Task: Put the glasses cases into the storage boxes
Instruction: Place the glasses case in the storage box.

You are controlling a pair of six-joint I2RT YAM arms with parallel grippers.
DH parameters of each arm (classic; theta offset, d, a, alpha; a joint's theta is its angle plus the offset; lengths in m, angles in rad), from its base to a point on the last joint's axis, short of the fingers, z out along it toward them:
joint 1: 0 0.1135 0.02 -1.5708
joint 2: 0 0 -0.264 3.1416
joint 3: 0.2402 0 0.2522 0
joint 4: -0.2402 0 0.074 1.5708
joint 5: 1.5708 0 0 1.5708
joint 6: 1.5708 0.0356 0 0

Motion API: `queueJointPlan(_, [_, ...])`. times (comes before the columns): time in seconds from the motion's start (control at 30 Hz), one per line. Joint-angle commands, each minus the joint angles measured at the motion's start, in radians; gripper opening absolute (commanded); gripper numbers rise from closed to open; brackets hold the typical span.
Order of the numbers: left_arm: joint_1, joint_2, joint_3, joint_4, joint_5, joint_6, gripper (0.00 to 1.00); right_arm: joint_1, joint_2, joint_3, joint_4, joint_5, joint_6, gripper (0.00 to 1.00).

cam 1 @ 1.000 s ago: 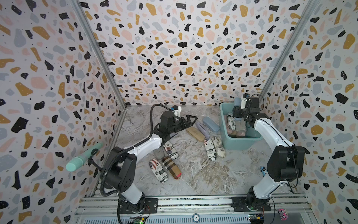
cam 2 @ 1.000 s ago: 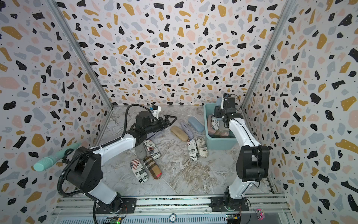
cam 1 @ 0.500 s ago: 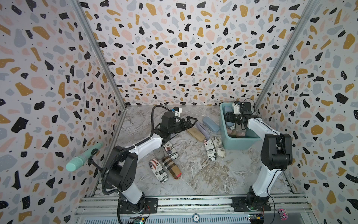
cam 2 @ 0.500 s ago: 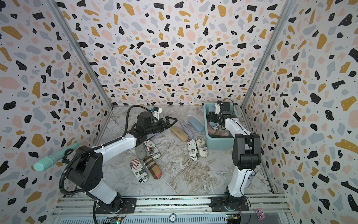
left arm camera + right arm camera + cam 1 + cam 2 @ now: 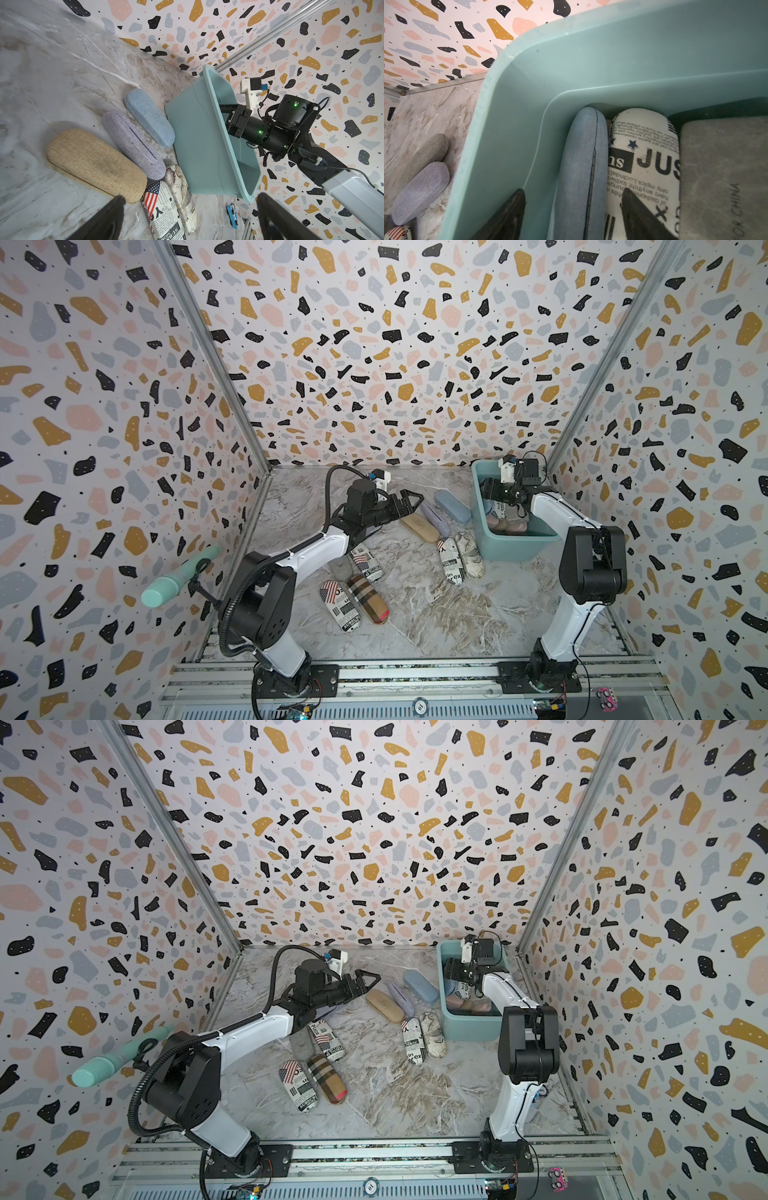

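Right gripper (image 5: 572, 191) spread astride blue case (image 5: 581, 145) in teal tub (image 5: 591, 62); left gripper (image 5: 191, 196) spread wide

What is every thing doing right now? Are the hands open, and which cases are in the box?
teal tub: upright, partly filled
left hand: open, empty, above the table
right hand: open, inside the teal tub
blue case in tub: on edge, between the right hand's fingers, not squeezed
newspaper case in tub: closed
tan case: closed, on the table
lilac case: closed, on the table
plaid case: closed, on the table
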Motion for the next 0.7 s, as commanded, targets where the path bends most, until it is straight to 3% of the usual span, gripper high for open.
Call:
queueJointPlan(0.0, [0.004,-0.001,0.037,0.015,0.009,0.016,1.00,0.012,-0.068,0.011,0.023,-0.022,0.016,0.74])
queueJointPlan(0.37, [0.004,-0.018,0.039,-0.002,-0.007,0.031,1.00,0.072,-0.179,-0.061,0.029,0.066,0.018,0.69])
queueJointPlan(0.67, [0.042,-0.077,0.025,-0.047,-0.111,0.052,1.00,0.252,-0.407,-0.121,-0.023,0.242,-0.019,0.69])
